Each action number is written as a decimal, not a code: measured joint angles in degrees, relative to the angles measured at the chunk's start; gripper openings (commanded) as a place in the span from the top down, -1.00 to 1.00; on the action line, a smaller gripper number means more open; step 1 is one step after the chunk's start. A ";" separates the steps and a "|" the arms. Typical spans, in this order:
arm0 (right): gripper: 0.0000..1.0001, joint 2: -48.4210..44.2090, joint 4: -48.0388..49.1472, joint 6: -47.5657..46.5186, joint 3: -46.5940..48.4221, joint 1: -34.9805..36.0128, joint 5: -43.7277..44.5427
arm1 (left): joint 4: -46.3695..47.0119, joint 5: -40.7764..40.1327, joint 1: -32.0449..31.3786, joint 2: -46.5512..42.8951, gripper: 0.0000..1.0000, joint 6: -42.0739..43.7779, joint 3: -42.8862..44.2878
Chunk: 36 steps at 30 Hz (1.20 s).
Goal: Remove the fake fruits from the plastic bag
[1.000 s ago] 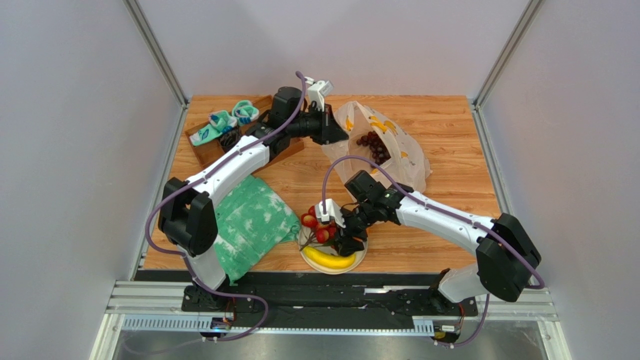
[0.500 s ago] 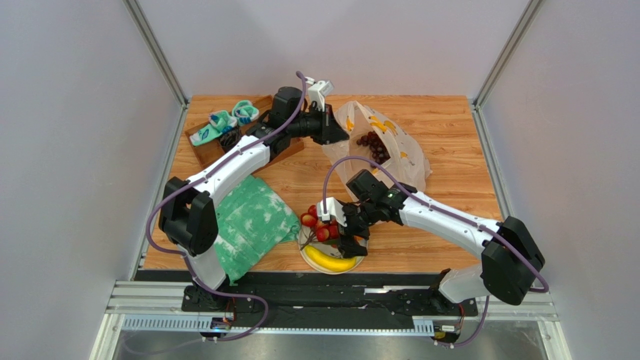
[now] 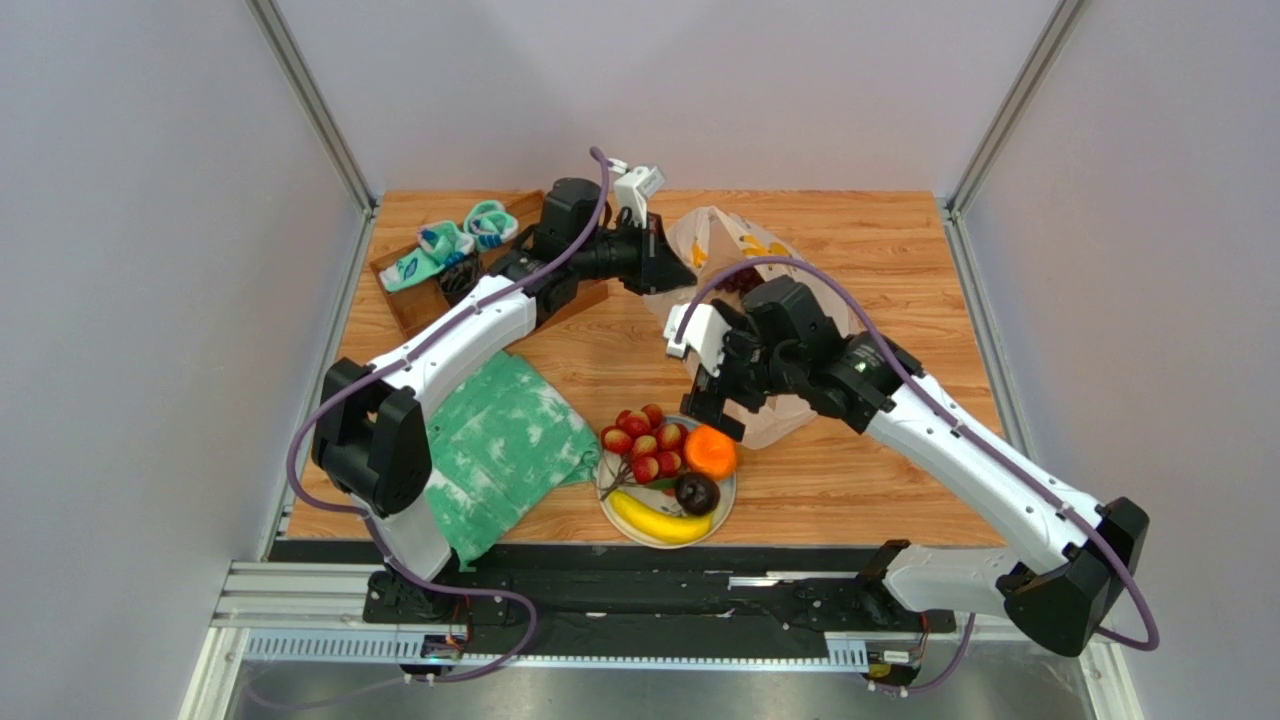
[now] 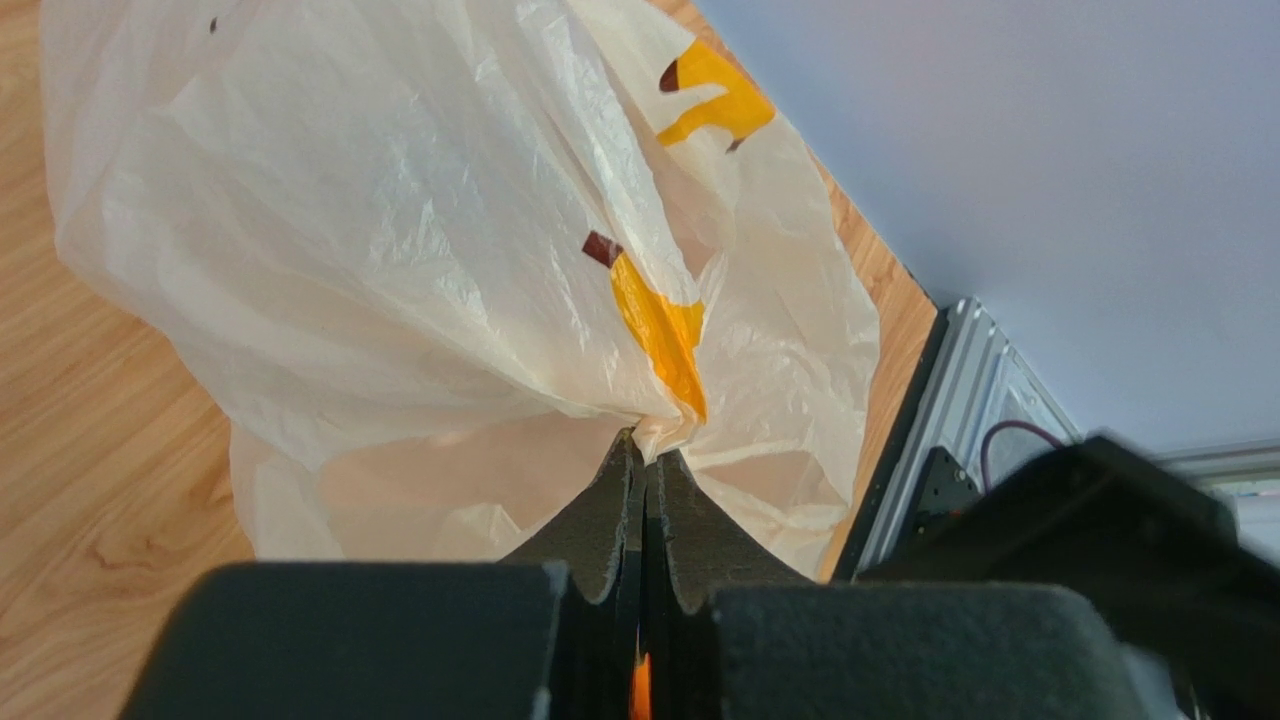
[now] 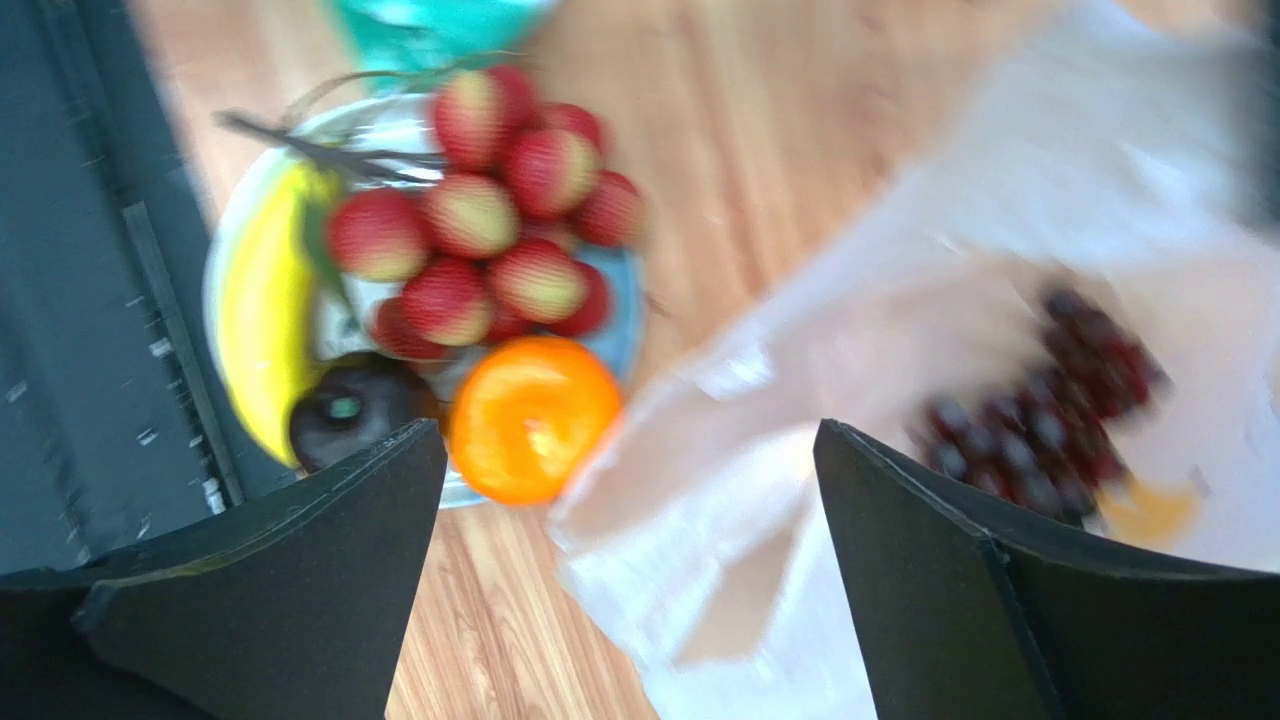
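Right now L gripper is pinched tight on a fold of the plastic bag: pads pressed together w/ thin film bunched btw them, lower centre of L wrist view. Bag fans up & left from the pinch, crinkly whitish w/ orange-yellow prints, lying on the wood table. In top view that's upper centre, L arm reaching up from lower left.

R gripper: fingers spread wide, nothing btw them, hovering over the table. In top view it sits centre frame, just above the plate, by the bag's lower edge. R wrist view is blurred. Grape bunch shows dark at right of that view, in the bag. Other fruit is out, on the plate at upper left of R wrist view: red ball cluster at top, orange at the rim nearest the bag, dark round fruit just beside it, banana along the left rim.

Green-white cloth lies left of the plate; touching or not, can't tell. Wooden tray w/ teal items sits upper left of the table.
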 measured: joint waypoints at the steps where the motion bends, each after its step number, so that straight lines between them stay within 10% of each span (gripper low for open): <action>1: -0.87 -0.55 0.02 1.62 0.44 -0.59 2.25 | -0.04 -0.07 -0.02 -0.59 1.00 -0.04 -0.79; 16: 0.16 6.45 -4.28 10.60 9.07 -21.29 3.13 | 1.42 -2.84 -0.52 -5.79 1.00 -2.32 -6.12; 26: 0.09 14.45 1.46 12.48 7.26 -19.47 -4.02 | -6.99 -0.55 -0.74 -5.79 1.00 6.54 -4.76; 36: 0.24 25.27 6.08 14.32 4.26 -23.63 7.48 | -2.49 2.56 -0.28 -7.15 1.00 3.67 -5.99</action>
